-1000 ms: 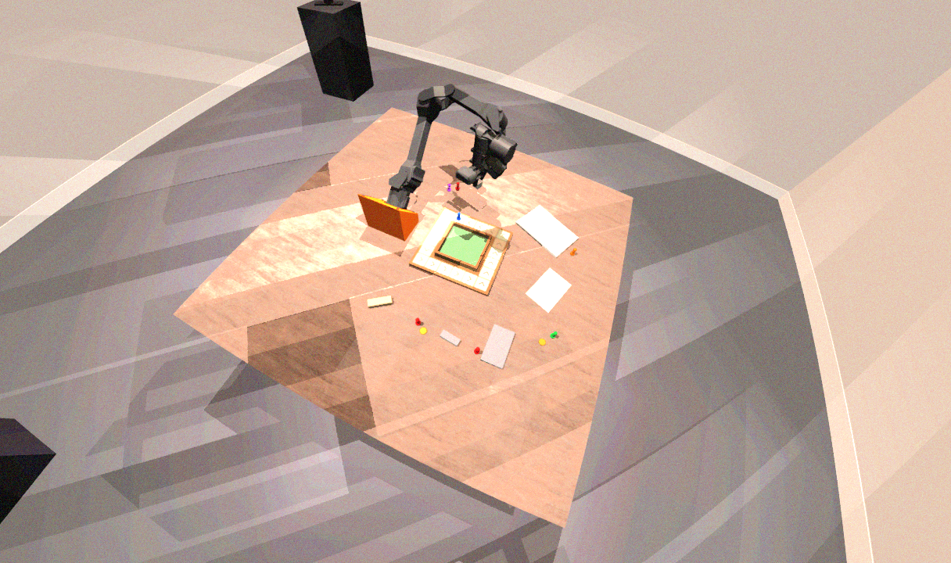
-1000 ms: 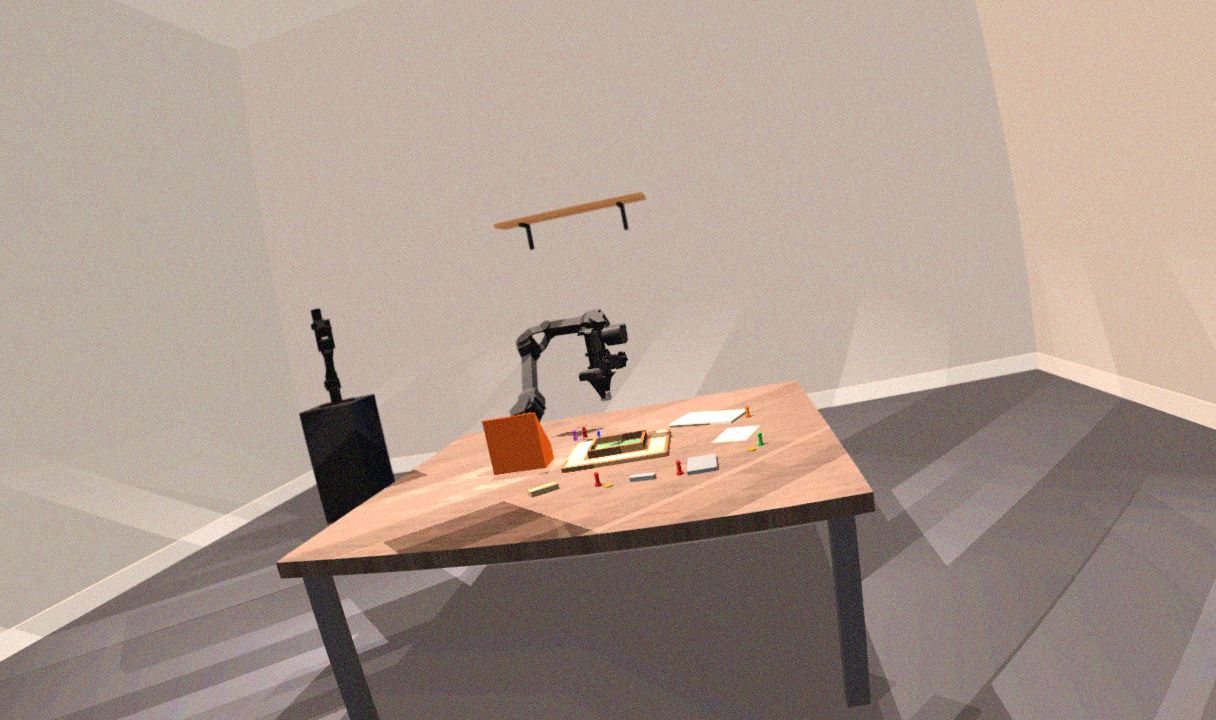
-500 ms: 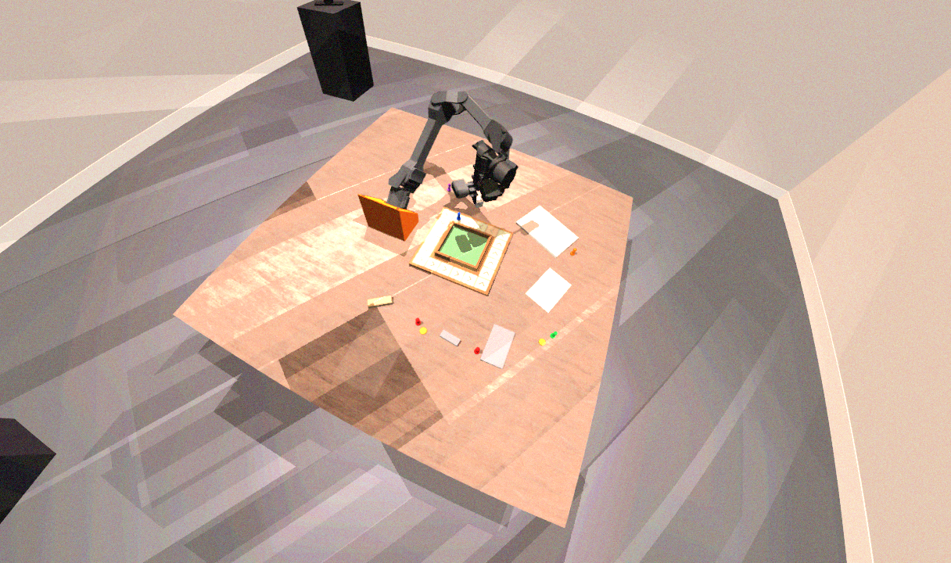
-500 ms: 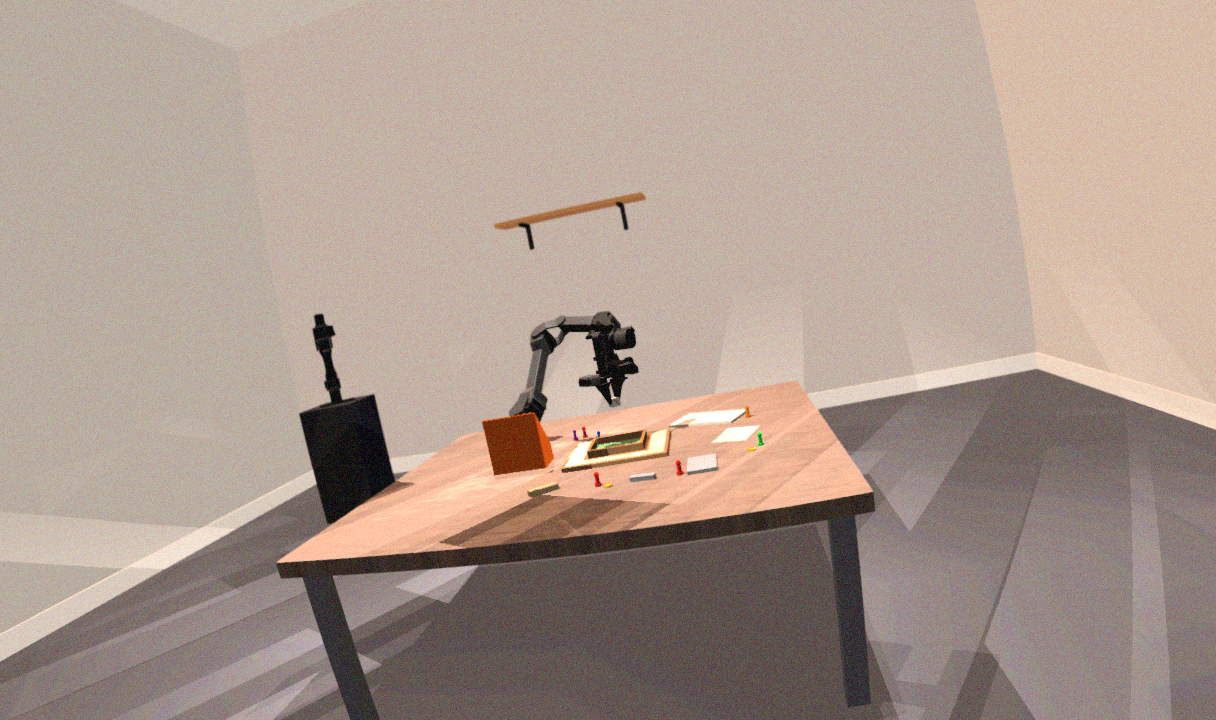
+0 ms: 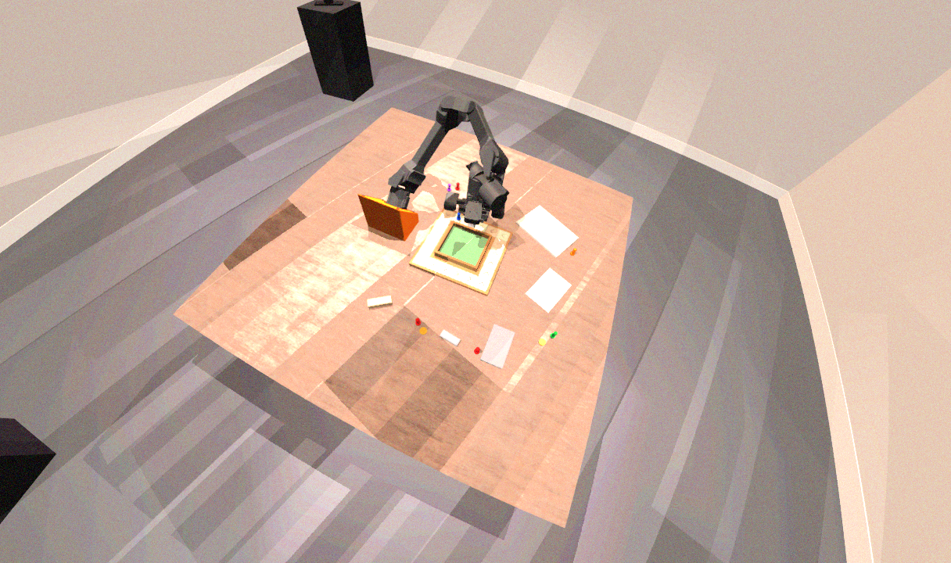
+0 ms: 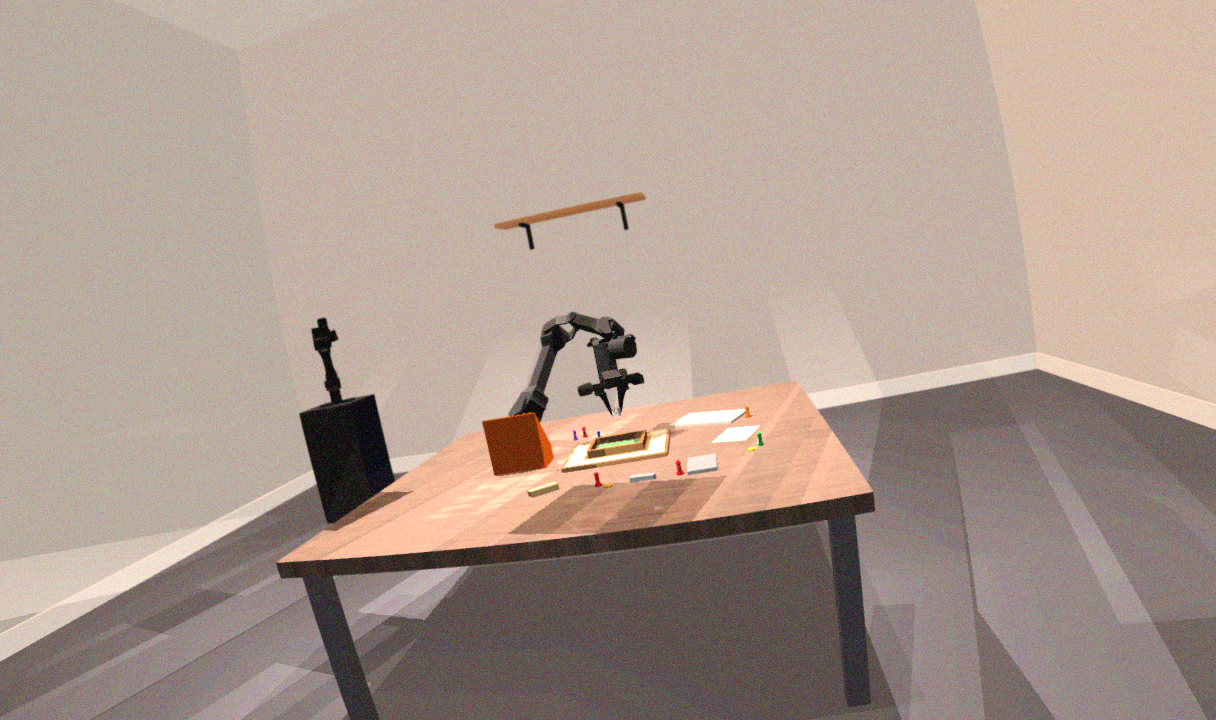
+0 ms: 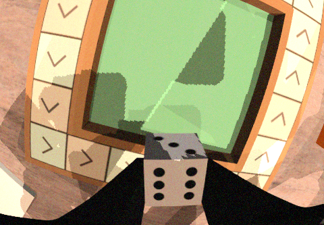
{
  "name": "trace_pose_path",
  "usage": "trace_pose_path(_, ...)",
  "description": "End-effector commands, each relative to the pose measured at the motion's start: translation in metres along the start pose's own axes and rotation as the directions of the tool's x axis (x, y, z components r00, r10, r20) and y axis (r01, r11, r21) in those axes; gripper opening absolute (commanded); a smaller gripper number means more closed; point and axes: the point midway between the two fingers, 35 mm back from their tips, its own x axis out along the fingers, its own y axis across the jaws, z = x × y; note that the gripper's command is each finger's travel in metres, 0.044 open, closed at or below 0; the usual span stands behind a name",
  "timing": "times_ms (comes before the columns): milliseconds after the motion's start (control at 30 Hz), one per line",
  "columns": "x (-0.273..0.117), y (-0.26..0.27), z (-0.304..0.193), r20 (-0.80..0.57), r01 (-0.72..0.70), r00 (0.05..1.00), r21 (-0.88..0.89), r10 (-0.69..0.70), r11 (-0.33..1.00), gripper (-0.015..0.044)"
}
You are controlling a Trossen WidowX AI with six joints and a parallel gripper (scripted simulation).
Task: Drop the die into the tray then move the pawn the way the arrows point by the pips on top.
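My gripper (image 5: 473, 220) (image 6: 616, 411) is shut on the white die (image 7: 173, 182) and holds it in the air above the board (image 5: 482, 281) (image 6: 661, 445) (image 7: 61, 25). In the wrist view the die overlaps the near edge of the dice tray (image 5: 456, 261) (image 6: 619, 450) (image 7: 98, 15); one face with six pips and one with three show. The tray has a wooden rim and a green floor, with no die on it. The blue pawn (image 5: 458, 216) (image 6: 599, 434) stands at the board's back edge, close to the gripper in the top view; it is not seen in the wrist view.
An orange wedge-shaped block (image 5: 384, 216) (image 6: 515, 445) stands left of the board. A purple pawn (image 5: 449, 188) and a red pawn (image 5: 457, 186) are behind it. White sheets (image 5: 547, 229) (image 5: 548, 289) lie right. Red pawns (image 5: 418, 321) (image 5: 476, 350) and small blocks (image 5: 379, 301) (image 5: 450, 338) are in front.
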Motion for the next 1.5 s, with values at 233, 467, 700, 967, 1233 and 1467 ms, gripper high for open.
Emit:
trace_pose_path(233, 0.012, -0.016, 0.040, -0.005, 0.004, 1.000, 0.281, -0.002, 0.960, 0.0000)
trace_pose_path(467, 0.017, -0.020, 0.039, 0.081, 0.055, 0.993, 0.282, -0.081, 0.958, 0.0000)
trace_pose_path(700, 0.024, -0.026, 0.039, 0.274, 0.112, 0.941, 0.296, -0.197, 0.949, 0.0000)
trace_pose_path(967, 0.026, -0.027, 0.040, 0.502, 0.100, 0.828, 0.307, -0.250, 0.946, 0.0000)
trace_pose_path(1233, 0.026, -0.026, 0.040, 0.702, 0.014, 0.678, 0.285, -0.219, 0.958, 0.0000)
trace_pose_path(1467, 0.000, -0.010, 0.021, 0.717, 0.004, 0.664, 0.281, -0.212, 0.960, 0.0000)
